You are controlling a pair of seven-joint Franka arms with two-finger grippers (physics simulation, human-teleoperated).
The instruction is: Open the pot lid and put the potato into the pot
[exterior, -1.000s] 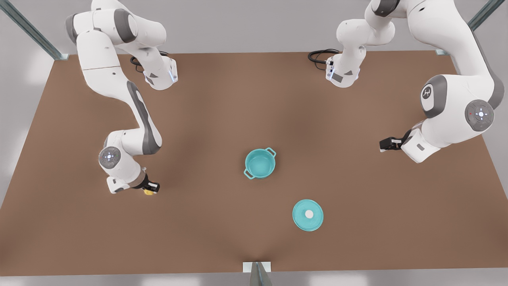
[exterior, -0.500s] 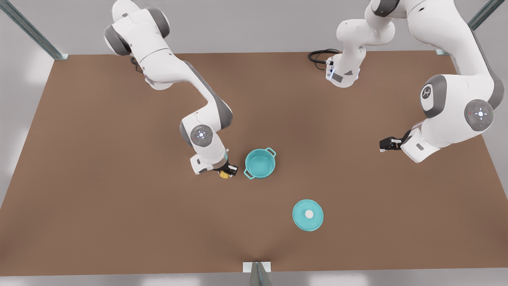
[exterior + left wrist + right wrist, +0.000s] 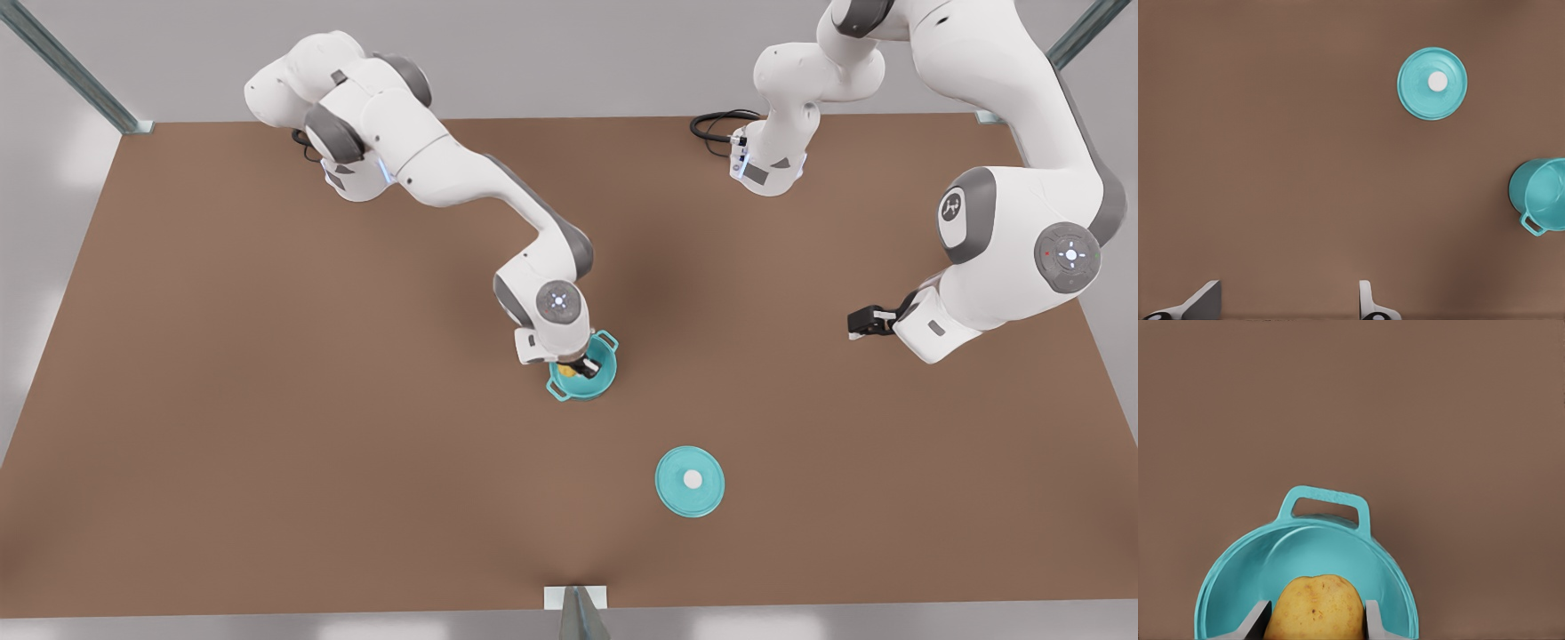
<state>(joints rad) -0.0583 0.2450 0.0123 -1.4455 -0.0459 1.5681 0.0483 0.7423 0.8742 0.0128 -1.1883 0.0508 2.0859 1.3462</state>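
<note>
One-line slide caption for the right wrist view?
Right end effector holds the potato between its fingers over the open teal pot, above the brown table.

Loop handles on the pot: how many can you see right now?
2: one handle on the pot rim toward the table's far edge, the other handle opposite, toward the front view's left.

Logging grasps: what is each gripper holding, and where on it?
Right gripper pinches the potato by its sides, above the pot. Left gripper holds nothing.

Potato [image 3: 1315, 608] cut off; pot [image 3: 597, 380] partly hidden.
</note>
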